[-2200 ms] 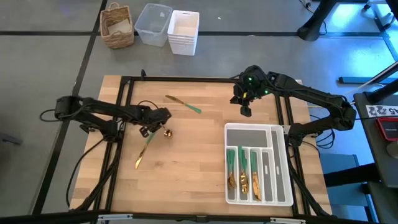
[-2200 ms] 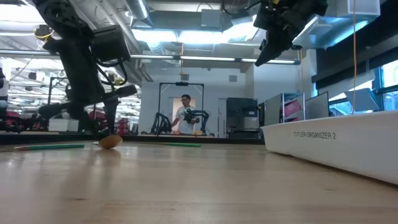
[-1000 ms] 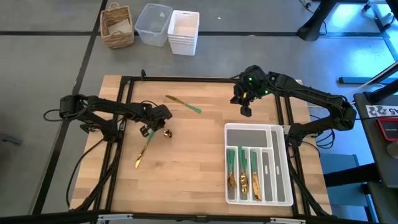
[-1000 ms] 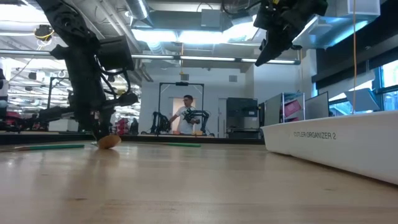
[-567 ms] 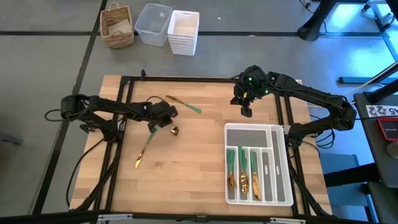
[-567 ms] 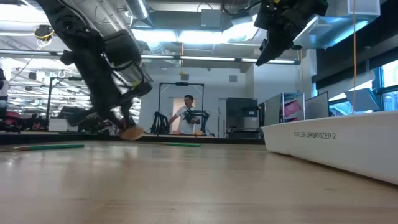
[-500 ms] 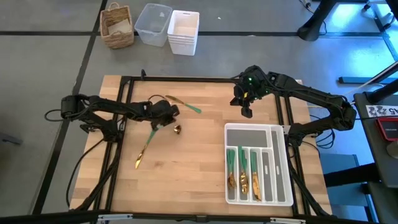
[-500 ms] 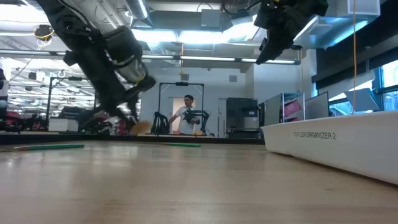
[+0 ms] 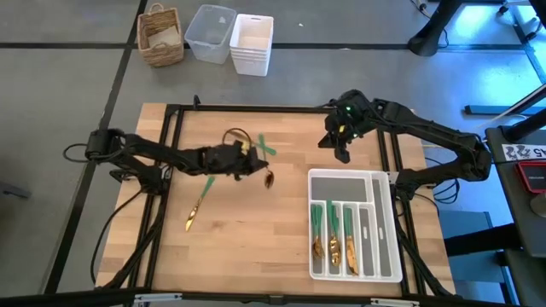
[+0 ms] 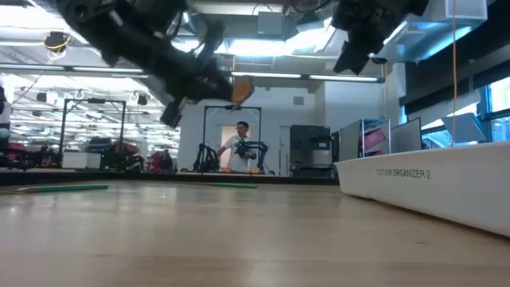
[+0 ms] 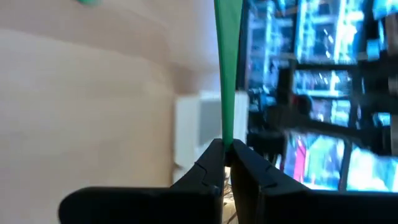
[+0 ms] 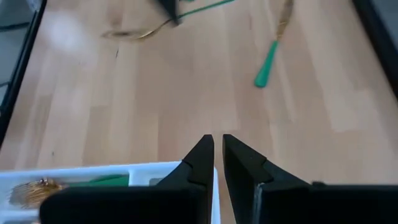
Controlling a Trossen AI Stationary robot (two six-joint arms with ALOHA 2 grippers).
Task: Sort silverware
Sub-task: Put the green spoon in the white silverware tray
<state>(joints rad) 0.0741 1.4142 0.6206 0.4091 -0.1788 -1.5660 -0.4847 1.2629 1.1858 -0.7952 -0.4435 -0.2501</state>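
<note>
The left gripper (image 9: 247, 162) is pinching a green-handled spoon (image 9: 260, 172) and carrying it above the table (image 9: 256, 247), well to the left of the white cutlery tray (image 9: 386, 230); the spoon's gold bowl is pointing toward the tray. In the left wrist view the fingers (image 11: 214, 165) are pressing together on the green handle. The right gripper (image 9: 341, 152) is hovering high up, beyond the tray's far edge, its fingers nearly together and holding nothing.

The sorting looks well under way. Three of the tray's narrow slots are holding green-handled pieces (image 9: 333, 234) with gold heads, while the wide far compartment and the rightmost slots show nothing in them. Two pieces are lying outside the tray: a knife (image 9: 197, 206) well to its left, near the left arm, and another green-handled piece (image 9: 264, 147) beyond the left gripper. Those two, plus the spoon in transit, are apparently what is left.
</note>
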